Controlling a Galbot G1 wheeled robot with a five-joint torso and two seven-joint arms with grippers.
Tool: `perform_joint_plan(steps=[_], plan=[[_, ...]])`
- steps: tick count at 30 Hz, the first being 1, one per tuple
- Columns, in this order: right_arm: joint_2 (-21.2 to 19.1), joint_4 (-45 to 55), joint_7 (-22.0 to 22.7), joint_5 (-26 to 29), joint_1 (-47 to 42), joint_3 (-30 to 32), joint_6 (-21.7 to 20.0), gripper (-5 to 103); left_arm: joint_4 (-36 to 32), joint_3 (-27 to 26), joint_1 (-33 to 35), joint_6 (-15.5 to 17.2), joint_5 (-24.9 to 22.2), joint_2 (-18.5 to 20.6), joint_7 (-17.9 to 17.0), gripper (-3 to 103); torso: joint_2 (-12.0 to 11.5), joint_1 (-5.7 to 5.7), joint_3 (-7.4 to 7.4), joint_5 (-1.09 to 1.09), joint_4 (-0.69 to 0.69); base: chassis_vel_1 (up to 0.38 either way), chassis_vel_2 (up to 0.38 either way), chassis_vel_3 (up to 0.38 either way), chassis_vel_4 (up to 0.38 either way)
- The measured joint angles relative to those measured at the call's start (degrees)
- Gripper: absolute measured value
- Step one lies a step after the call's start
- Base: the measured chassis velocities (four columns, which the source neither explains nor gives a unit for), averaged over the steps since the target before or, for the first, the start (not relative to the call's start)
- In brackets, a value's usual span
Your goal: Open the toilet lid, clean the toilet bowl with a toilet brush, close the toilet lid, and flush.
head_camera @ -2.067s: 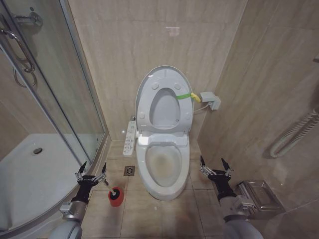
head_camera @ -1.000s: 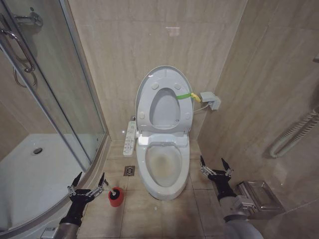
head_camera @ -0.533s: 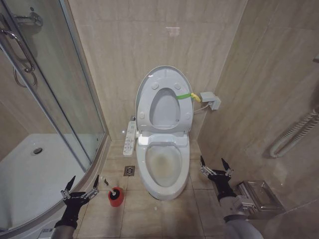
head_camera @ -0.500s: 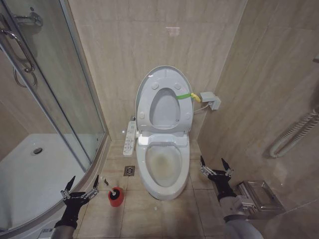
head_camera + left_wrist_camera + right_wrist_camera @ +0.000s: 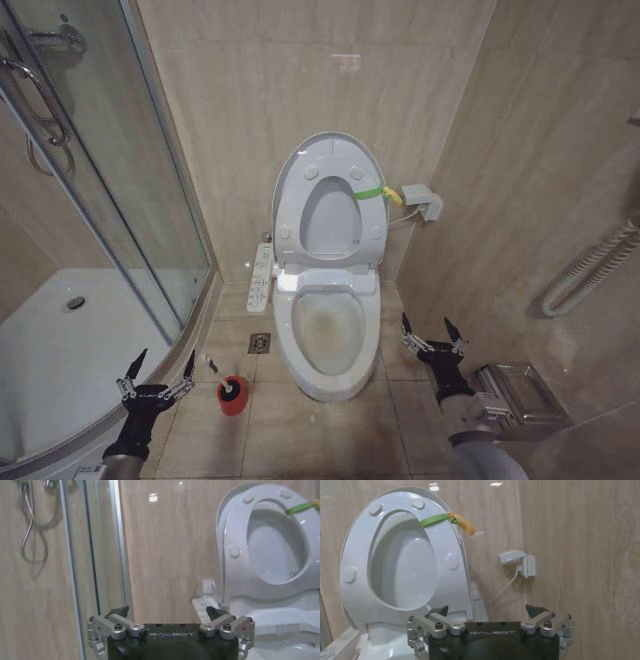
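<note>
The toilet lid stands raised against the wall with the ring seat up in front of it and a green-yellow strap at its edge. Below it the toilet bowl lies uncovered, and a long button panel runs along its side. The toilet brush sits in a red cup on the floor by the bowl, its pale handle leaning toward the shower. My left gripper hangs open and holds nothing, a little apart from the cup on the shower side. On the bowl's other side, my right gripper is open, also with nothing in it.
A curved glass shower enclosure with a metal rail closes off the left. A floor drain lies between cup and panel. A grey wall box with a cable hangs beside the lid. A metal holder and a hose are on the right wall.
My left gripper has drawn back from the brush handle toward the shower rail, staying open. The brush stays in the red cup. The right arm has not moved.
</note>
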Motion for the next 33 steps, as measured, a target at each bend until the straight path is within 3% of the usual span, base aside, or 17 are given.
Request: perform_joint_plan(steps=[6,33], plan=[[0.0,0.0,0.0,0.0,0.0,0.0,0.0,100,0.07,-0.42,0.03,-1.4,0.13,0.11,0.27,100,0.0,0.0,0.0,0.0,0.0,0.0,0.0,0.0,0.0],[0.0,0.0,0.0,0.0,0.0,0.0,0.0,100,-0.05,-0.42,0.02,-1.57,-0.24,0.18,0.26,100,0.0,0.0,0.0,0.0,0.0,0.0,0.0,0.0,0.0]])
